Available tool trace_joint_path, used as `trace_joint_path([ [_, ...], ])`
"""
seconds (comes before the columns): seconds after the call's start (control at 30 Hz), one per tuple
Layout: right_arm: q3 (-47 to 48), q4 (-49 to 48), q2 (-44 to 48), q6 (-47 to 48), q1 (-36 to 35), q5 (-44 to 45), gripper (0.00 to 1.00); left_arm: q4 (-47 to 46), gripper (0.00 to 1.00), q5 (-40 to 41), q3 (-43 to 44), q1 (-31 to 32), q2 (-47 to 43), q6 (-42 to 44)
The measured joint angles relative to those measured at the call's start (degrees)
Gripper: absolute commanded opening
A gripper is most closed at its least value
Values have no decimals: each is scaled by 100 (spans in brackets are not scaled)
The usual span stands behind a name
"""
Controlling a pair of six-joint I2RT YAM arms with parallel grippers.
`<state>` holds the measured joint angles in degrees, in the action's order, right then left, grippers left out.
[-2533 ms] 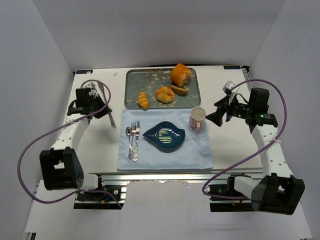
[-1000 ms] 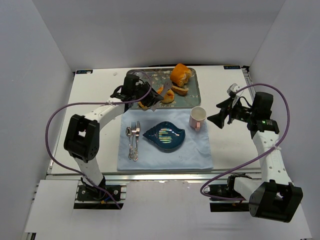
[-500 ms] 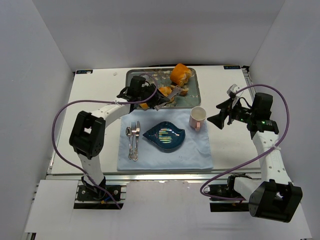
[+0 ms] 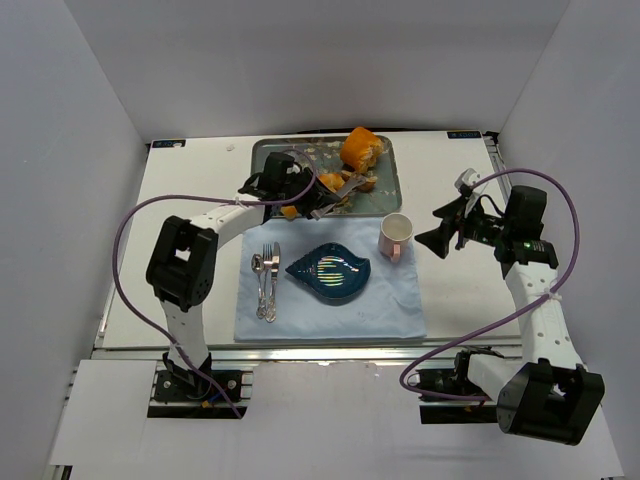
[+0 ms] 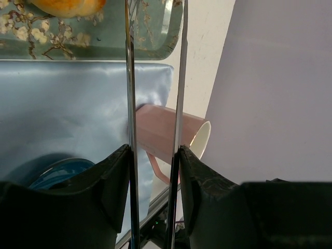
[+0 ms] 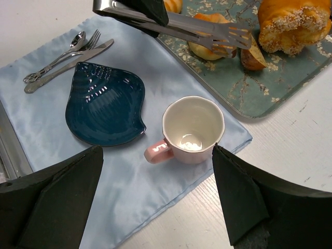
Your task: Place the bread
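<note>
The bread [image 4: 363,184], slim with a dark crust, lies on the patterned tray [image 4: 268,165] beside a round bun; it also shows in the right wrist view [image 6: 252,58]. My left gripper [image 4: 300,192] holds metal tongs [image 4: 338,186] and reaches over the tray. The tong tips [image 6: 234,38] hover over the bread, just past the round bun [image 6: 207,50], with nothing between the blades [image 5: 179,78]. My right gripper [image 4: 425,238] is open and empty, to the right of the pink mug [image 4: 396,235].
A blue leaf-shaped plate [image 4: 330,270] and cutlery [image 4: 266,280] lie on a pale blue cloth [image 4: 330,318]. A large golden bun [image 4: 360,148] sits at the tray's back right. A ridged roll [image 6: 174,4] is mostly hidden under the left arm.
The left arm swung from the table's left side to over the tray, carrying the tongs, then pushed their tips right toward the slim bread. The right arm barely moved.
</note>
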<state>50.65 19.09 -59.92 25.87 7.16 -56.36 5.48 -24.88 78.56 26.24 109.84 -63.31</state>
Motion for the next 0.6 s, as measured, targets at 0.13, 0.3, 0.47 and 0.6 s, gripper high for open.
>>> trace_joint_path([
  [0.13, -92, -11, 0, 0, 31, -24, 89, 13, 51, 2, 101, -2, 192, -46],
  [0.3, -168, -11, 24, 0, 39, -52, 89, 50, 51, 0, 247, 0, 334, -96],
  [0.47, -181, -9, 72, 0, 76, -85, 89, -15, 51, -2, 341, -2, 334, -166],
  [0.6, -262, -35, 146, 0, 90, -116, 89, -42, 51, -9, 343, 0, 334, -212],
])
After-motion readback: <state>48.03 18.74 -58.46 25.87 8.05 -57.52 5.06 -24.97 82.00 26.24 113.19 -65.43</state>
